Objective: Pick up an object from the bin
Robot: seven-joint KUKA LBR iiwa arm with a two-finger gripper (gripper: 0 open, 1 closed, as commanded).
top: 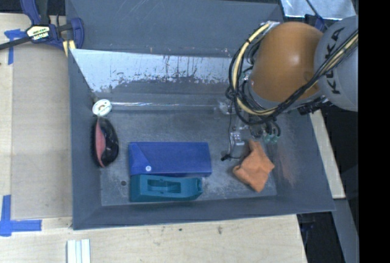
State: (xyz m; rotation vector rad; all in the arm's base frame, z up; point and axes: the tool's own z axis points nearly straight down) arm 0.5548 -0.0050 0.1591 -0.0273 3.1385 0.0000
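Note:
My gripper (236, 146) hangs low in the right part of the bin, under the arm's orange dome. Its tip is at the upper left edge of a crumpled orange cloth-like piece (255, 168) that lies on the bin floor; I cannot tell whether it touches it. Just to the left lies a flat blue box (169, 158). A teal plastic tool (164, 188) lies against the box's near side.
At the left end of the bin floor lie a black and red oval object (104, 141) and a small white round cap (102, 108) above it. The arm and its cables cover the bin's right back corner.

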